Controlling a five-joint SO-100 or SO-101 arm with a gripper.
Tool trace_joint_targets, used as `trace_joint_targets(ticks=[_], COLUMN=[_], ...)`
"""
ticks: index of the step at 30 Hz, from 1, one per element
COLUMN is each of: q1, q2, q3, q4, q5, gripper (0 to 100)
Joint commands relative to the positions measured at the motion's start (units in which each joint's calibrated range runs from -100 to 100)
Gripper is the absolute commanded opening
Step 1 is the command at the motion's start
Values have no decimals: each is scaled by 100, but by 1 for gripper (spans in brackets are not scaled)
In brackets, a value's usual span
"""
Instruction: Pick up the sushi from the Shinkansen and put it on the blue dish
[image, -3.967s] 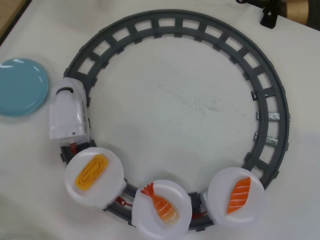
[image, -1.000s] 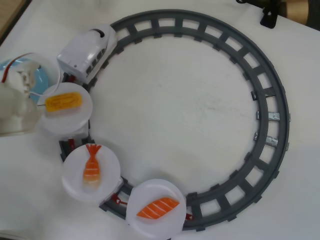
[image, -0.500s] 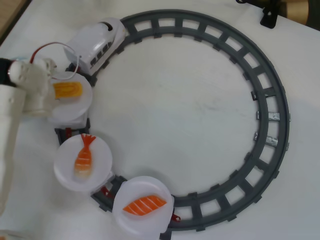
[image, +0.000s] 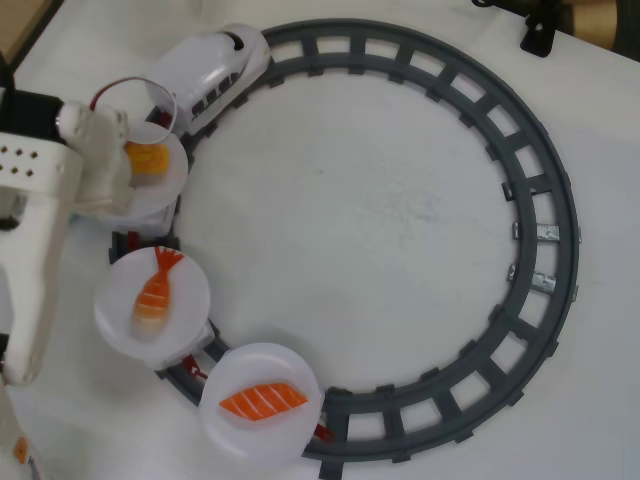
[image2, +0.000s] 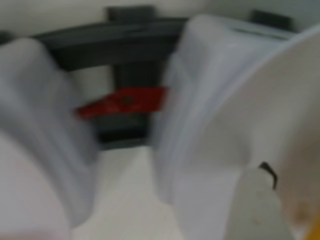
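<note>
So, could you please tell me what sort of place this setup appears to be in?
Most likely a tabletop robot demo bench, not a real restaurant: a grey circular toy track lies on a white table, a toy Shinkansen hauls plates of plastic sushi around it, and a white robot arm reaches in from the left.

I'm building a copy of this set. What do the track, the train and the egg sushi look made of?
The track looks like moulded dark-grey plastic, matte, with even ties. The Shinkansen appears to be glossy white hard plastic, with highlights on its rounded nose. The egg sushi looks like yellow plastic or rubber; the gripper partly hides it, so its finish is unclear.
</note>
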Motion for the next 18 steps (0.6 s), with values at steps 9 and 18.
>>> trace_joint_targets(ticks=[9, 18], q1=[-534, -2700], q2=[-1168, -2521], q3=[-1164, -587], q4=[750, 1081], q5=[-21, -36], gripper=[3, 3])
